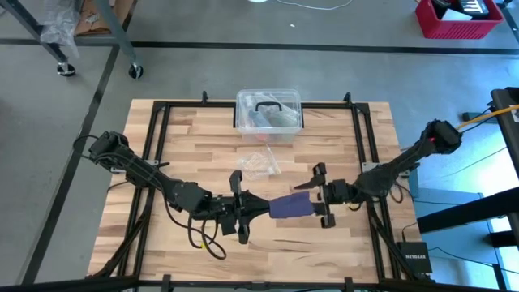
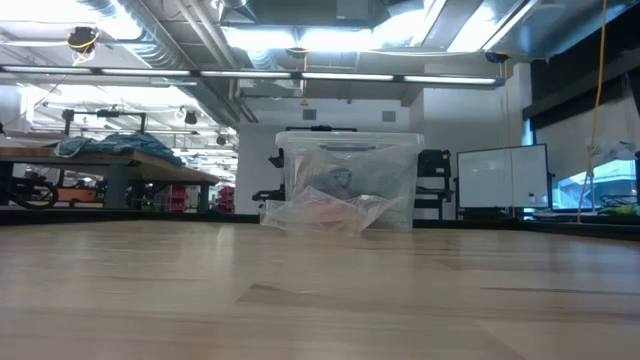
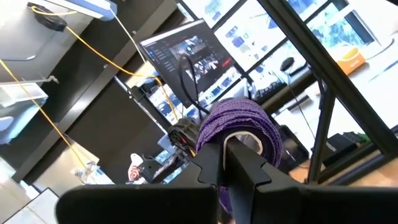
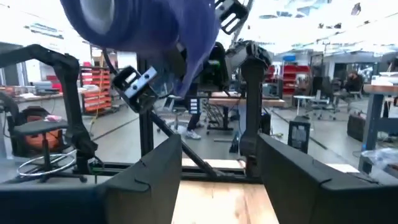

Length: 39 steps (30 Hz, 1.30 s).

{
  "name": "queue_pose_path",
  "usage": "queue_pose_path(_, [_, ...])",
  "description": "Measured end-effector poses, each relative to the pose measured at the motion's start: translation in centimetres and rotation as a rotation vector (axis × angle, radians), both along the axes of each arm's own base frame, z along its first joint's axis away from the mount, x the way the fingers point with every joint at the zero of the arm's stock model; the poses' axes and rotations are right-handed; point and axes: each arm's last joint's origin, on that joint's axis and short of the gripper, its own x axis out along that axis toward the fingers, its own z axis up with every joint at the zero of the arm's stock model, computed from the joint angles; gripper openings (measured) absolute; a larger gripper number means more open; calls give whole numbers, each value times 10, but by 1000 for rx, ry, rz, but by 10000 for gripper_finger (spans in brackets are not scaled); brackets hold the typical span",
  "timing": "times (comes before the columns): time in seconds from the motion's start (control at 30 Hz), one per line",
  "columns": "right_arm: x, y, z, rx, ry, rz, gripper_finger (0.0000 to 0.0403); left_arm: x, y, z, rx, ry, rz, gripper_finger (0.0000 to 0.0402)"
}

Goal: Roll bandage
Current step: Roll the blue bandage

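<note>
The bandage [image 1: 290, 206] is a dark purple roll held above the wooden table [image 1: 203, 154], near its front middle. My left gripper [image 1: 263, 208] reaches in from the table's left and is shut on the roll's left end. In the left wrist view the bandage [image 3: 239, 124] stands just past my left gripper [image 3: 231, 163]. My right gripper [image 1: 320, 195] is open, right next to the roll's right end. In the right wrist view my right gripper [image 4: 221, 180] has nothing between its fingers and the bandage [image 4: 149, 25] sits off to one side. The low view shows neither gripper. My left gripper pinches the roll's near end [image 3: 231, 144] between its two shut fingers. The fingers come roughly level from the table's left, along the roll's axis. The roll sticks out past the fingertips toward the right arm, lifted clear of the table.
A clear plastic box with a black handle [image 1: 269, 113] stands at the far middle edge. A crinkled clear wrapper [image 1: 259, 162] lies just in front of it. Black frame rails [image 1: 366, 146] run along the table's sides. Bare wood lies left and right of the grippers.
</note>
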Motion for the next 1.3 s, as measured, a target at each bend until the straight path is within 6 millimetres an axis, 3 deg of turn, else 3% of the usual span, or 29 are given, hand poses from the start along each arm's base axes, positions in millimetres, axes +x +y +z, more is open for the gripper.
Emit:
queue_pose_path(0.17, [12,6,3,-25,-135,33,206,0,0,-1,3,5,0,5])
queue_pose_path(0.33, [21,11,4,-50,-149,25,183,0,0,0,2,3,0,5])
queue_pose_path(0.83, [27,14,8,-99,-130,-13,9,0,0,0,5,3,2,5])
queue_pose_path(1.3, [33,19,-4,-15,-72,54,11,8,16,-1,19,11,96,5])
